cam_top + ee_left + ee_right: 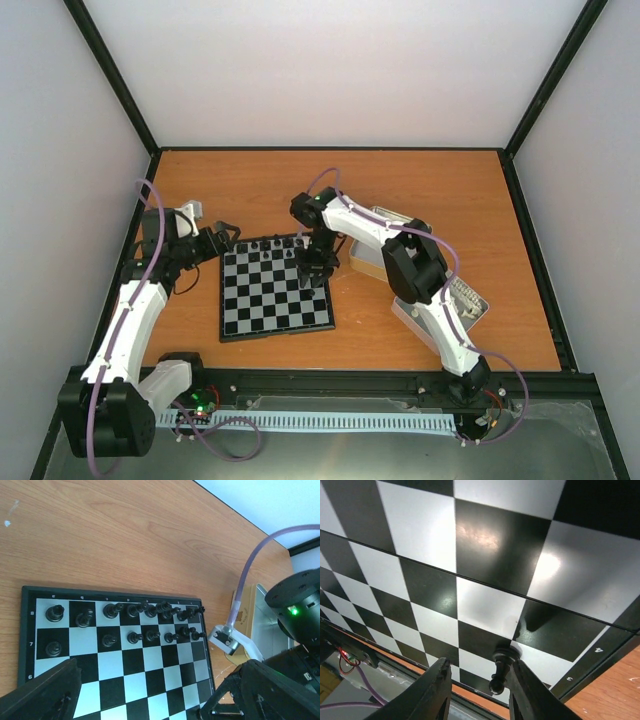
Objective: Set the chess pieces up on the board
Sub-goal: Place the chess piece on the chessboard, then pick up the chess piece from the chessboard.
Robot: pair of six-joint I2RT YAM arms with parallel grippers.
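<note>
The tiny black plastic chessmen [135, 611] stand in two rows along the far edge of the flat black-and-silver chessboard [150, 680]. One more black piece [501, 672] stands upright near the board's numbered border. It is between the fingers of the right tool [480, 672], which are parted wider than the piece. One finger is clear of it; whether the other touches it I cannot tell. The left tool [228, 238] hangs spread wide and empty beside the board's far left corner.

Such pieces look light, stiff and smooth, with a narrow base, so they likely tip at a nudge. The stem below the head seems the best place to pinch.

The board is glossy and probably slick. It lies on an orange-brown wooden table [430, 190], walled by plain white panels [340, 70] in black framing.
</note>
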